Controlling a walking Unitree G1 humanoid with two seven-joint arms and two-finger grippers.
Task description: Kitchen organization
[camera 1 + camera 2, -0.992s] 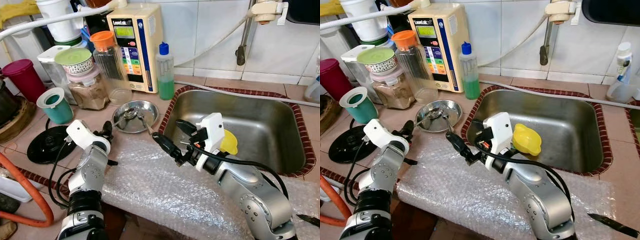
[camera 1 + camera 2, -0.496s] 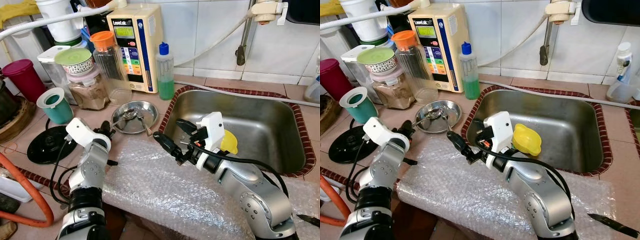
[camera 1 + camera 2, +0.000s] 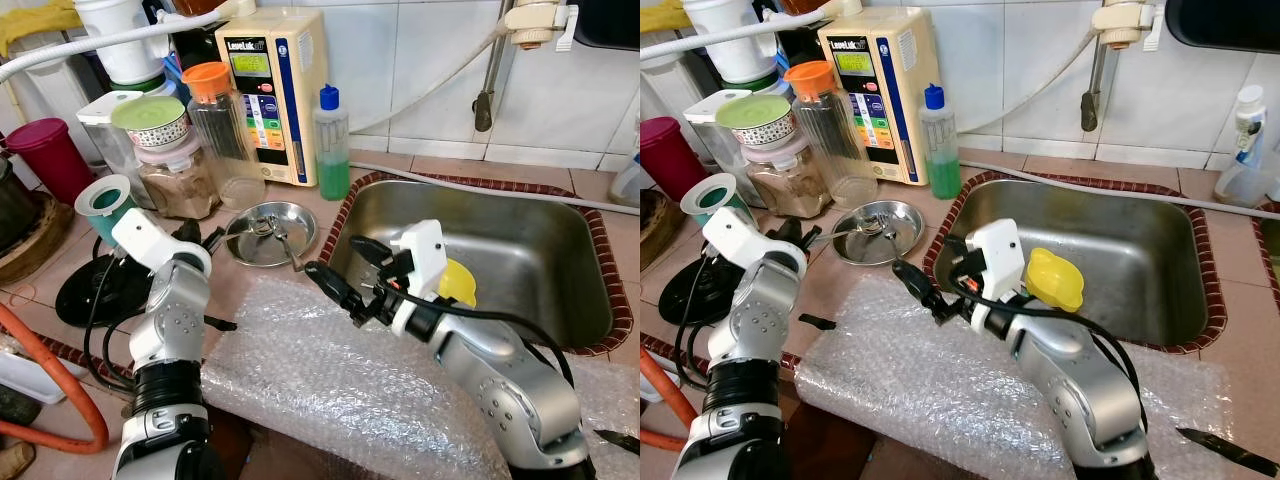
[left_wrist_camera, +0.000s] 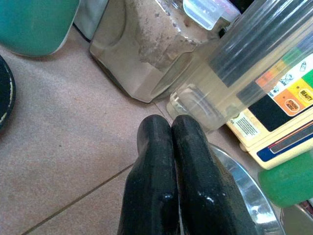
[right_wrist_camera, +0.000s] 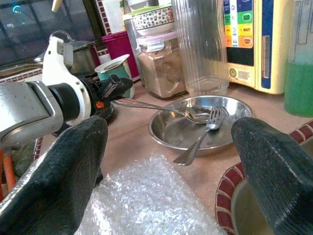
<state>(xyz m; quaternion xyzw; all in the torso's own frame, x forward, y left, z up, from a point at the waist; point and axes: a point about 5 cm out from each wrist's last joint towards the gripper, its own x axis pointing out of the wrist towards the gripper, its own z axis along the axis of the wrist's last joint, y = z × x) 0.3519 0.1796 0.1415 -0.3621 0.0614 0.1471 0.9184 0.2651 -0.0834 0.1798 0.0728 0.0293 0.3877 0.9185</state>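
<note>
Steel is the material of what we aim for: a shallow round dish [image 3: 268, 233] on the tiled bench [image 3: 200, 240], between the sink [image 3: 520, 250] and the jars, holding a spoon [image 5: 161, 108] and a fork [image 5: 203, 134]. The spoon's long handle points out over the rim toward our left pincer [image 3: 205, 240], which rises just beside the dish with the handle held between its fingers [image 4: 161, 176]. We judge this arm the nearer one. Our right pincer [image 3: 345, 270] hovers over the bubble wrap [image 3: 340, 380] with fingers spread wide, facing the dish; the fork's handle leans toward it.
</note>
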